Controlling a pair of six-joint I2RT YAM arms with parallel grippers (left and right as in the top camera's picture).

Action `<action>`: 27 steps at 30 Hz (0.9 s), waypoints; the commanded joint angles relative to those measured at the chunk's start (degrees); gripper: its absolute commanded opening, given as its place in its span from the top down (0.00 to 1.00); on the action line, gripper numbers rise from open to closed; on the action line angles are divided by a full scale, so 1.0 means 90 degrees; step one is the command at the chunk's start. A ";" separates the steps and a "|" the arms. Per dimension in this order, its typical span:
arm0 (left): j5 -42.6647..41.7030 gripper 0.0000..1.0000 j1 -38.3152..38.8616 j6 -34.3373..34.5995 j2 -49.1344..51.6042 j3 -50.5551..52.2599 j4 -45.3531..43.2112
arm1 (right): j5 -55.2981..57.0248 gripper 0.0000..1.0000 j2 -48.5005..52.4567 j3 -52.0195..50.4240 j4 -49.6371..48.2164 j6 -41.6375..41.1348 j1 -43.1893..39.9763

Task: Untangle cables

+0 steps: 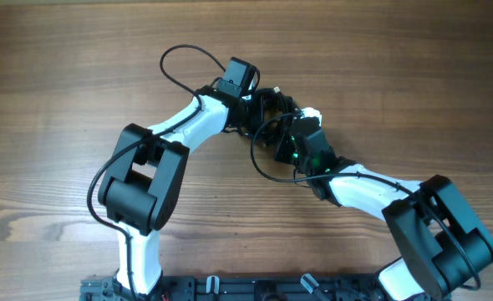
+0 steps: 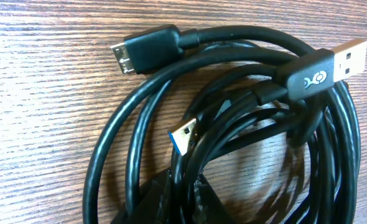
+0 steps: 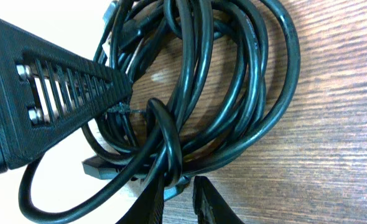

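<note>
The cables (image 1: pixel 271 113) lie as one tangled black bundle on the wooden table between my two arms. In the left wrist view the cables (image 2: pixel 233 124) show a flat silver plug (image 2: pixel 140 50), a USB plug (image 2: pixel 323 65) and a blue-tipped plug (image 2: pixel 185 137). My left gripper (image 2: pixel 184 177) (image 1: pixel 259 102) is shut on a couple of strands. In the right wrist view the coils (image 3: pixel 233 93) fill the top, and my right gripper (image 3: pixel 180 179) (image 1: pixel 278 132) has its jaws drawn narrow round a small loop (image 3: pixel 165 143). The left gripper's ribbed finger (image 3: pixel 59 99) pokes in from the left.
A thicker black wire (image 1: pixel 175 63) arcs out from the left arm over the table (image 1: pixel 63 84). Both arm bases (image 1: pixel 230 288) stand along the near edge. The two wrists crowd close together over the bundle.
</note>
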State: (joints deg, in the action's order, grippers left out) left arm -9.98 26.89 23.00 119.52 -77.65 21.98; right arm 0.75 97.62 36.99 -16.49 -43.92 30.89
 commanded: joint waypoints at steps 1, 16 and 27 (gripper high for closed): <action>-0.0100 0.87 0.0066 -0.0034 0.0262 0.0053 0.0100 | 0.0702 0.83 0.0160 0.0010 -0.0153 -0.0112 0.0002; -0.0100 0.87 0.0066 -0.0034 0.0262 0.0053 0.0097 | 0.0253 0.82 0.0476 0.0158 -0.0619 0.0444 0.0002; -0.0097 0.87 0.0066 -0.0034 0.0262 0.0053 0.0092 | -0.0908 0.72 0.0476 0.0155 -0.1231 0.1054 0.0002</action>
State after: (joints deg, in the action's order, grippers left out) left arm -9.87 26.89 22.98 119.59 -77.67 21.87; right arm -2.94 100.57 37.01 -26.59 -35.55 30.72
